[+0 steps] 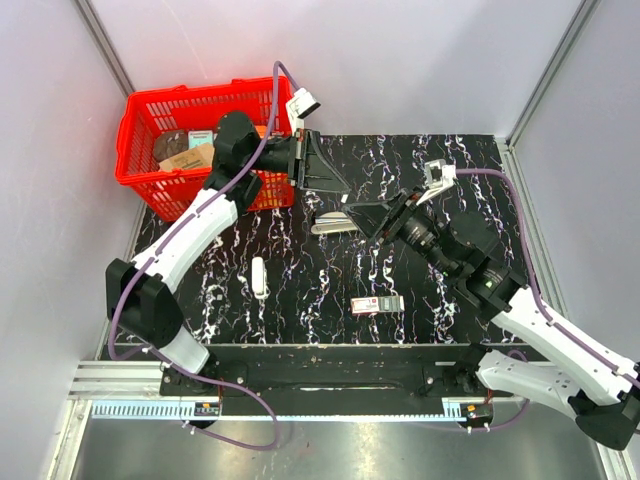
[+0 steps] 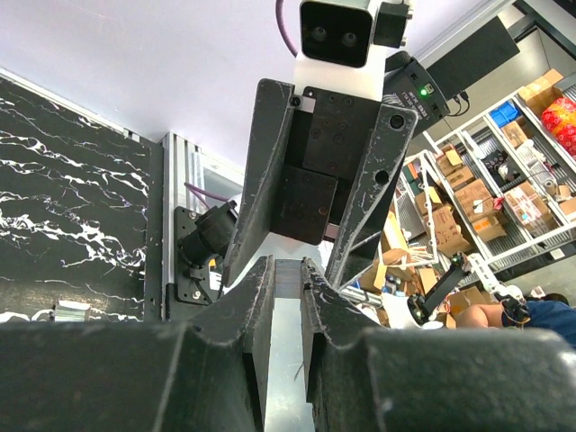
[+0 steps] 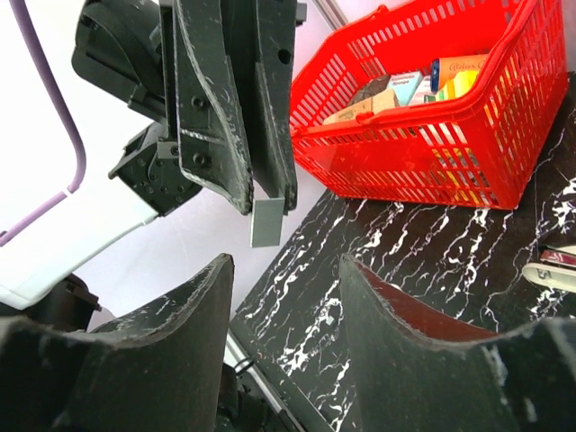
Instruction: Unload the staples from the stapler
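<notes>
Wrist views, not top: left gripper clamped on thin grey strip.
Own tool: right gripper apart, empty.
Top view: stapler on table, well below right gripper's tips.

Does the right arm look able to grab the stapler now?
No: the right pincer hovers open, but well above the stapler and off to its side; the left pincer, gripping a grey strip, is clear of it.

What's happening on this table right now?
The left claw is shut on a small grey strip, likely staples, and holds it up in the air. The right claw faces it, open and holding nothing. The stapler lies on the table well below, with neither claw on it.
</notes>
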